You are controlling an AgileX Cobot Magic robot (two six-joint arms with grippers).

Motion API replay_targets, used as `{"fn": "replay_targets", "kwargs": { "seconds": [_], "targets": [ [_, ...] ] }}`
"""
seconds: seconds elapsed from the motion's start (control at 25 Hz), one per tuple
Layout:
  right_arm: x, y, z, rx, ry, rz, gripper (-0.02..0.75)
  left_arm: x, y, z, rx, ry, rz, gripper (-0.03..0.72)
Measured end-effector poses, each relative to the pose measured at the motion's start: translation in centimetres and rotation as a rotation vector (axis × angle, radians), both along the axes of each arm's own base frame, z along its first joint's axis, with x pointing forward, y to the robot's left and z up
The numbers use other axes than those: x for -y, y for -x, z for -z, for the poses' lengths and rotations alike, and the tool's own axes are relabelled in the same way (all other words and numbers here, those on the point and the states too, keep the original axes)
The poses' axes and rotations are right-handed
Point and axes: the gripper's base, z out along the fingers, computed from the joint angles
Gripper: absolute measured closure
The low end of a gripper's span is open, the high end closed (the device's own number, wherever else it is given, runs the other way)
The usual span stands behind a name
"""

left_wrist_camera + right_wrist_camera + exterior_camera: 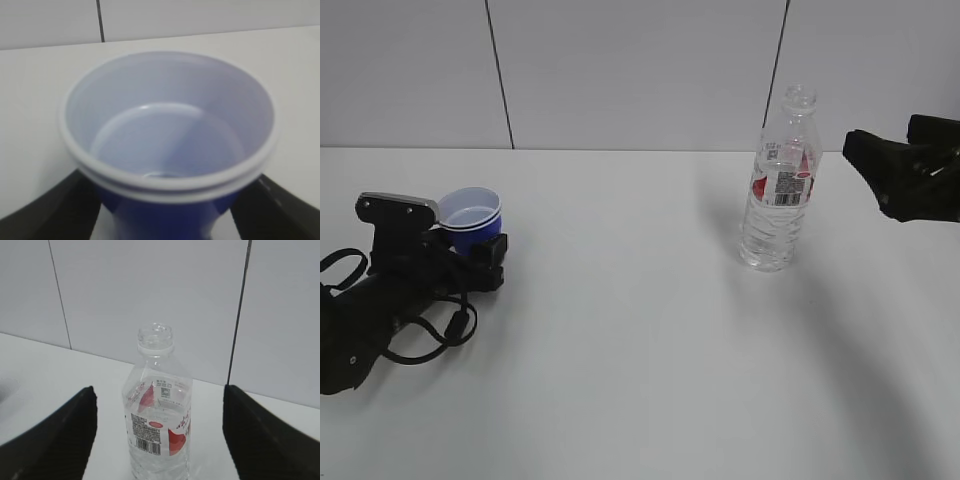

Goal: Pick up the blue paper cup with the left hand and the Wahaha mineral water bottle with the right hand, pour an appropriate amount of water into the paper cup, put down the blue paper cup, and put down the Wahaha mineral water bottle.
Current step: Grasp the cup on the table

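Note:
The blue paper cup [472, 218] stands upright on the white table at the left, its white inside showing no water. My left gripper [478, 242] lies low on the table, open, with one black finger on each side of the cup's blue body [165, 220]. Whether the fingers [45, 210] touch the cup I cannot tell. The uncapped Wahaha mineral water bottle [780, 190] stands right of centre, with clear water up to its red-and-white label. My right gripper [159, 405] hovers open to the right of the bottle [159, 415], apart from it and level with its upper half.
The white table [640, 350] runs back to a pale panelled wall [640, 70] with dark vertical seams. Cables loop from the left arm [380, 310] at the table's left front.

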Motion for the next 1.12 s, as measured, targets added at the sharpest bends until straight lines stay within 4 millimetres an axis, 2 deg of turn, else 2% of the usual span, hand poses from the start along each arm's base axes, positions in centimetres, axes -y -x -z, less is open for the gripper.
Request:
{"fn": "replay_targets", "kwargs": {
  "seconds": [0.36, 0.68, 1.12],
  "targets": [
    [-0.1, 0.0, -0.2, 0.02, -0.008, -0.008, 0.151, 0.4, -1.4, -0.3, 0.039, 0.011, 0.0, 0.099],
    [-0.1, 0.0, -0.3, 0.026, -0.013, -0.01, 0.15, 0.3, -1.1, 0.9, 0.009, 0.003, 0.0, 0.099],
    [-0.1, 0.0, -0.3, 0.027, -0.013, -0.01, 0.151, 0.3, -1.2, 1.0, 0.008, 0.002, 0.0, 0.103]
  ]
}}
